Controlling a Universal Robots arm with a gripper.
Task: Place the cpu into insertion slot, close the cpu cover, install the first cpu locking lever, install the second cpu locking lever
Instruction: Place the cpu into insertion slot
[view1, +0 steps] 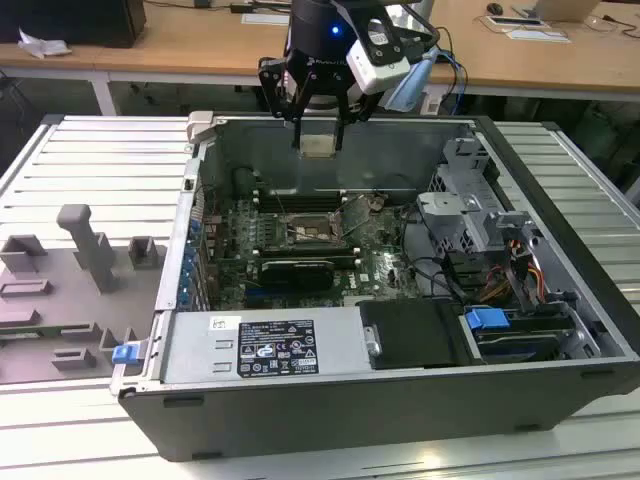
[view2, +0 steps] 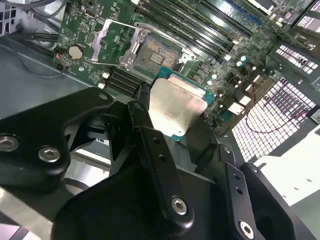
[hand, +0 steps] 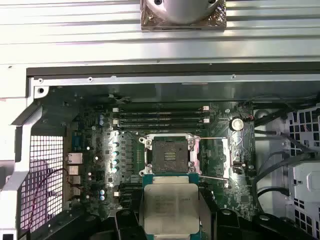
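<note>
My gripper (view1: 318, 132) hangs above the open computer case (view1: 180, 300), shut on the cpu (view1: 317, 143), a pale silvery square chip held flat between the two black fingers (view2: 142, 112). In both wrist views the cpu (hand: 171, 207) floats above the motherboard, a little off to one side of the insertion slot (hand: 169, 153). The insertion slot (view2: 152, 52) has a dark bare centre and a silvery rim. The cpu cover (view2: 98, 42) is swung open beside the slot. The slot (view1: 313, 232) lies well below the gripper.
Long black memory slots (hand: 162, 116) run beside the socket. A black graphics card (view1: 297, 272), a power supply (view1: 260, 345) and a drive cage with cables (view1: 470, 215) stand in the case. Grey fixtures (view1: 90, 250) stand on the exterior view's left.
</note>
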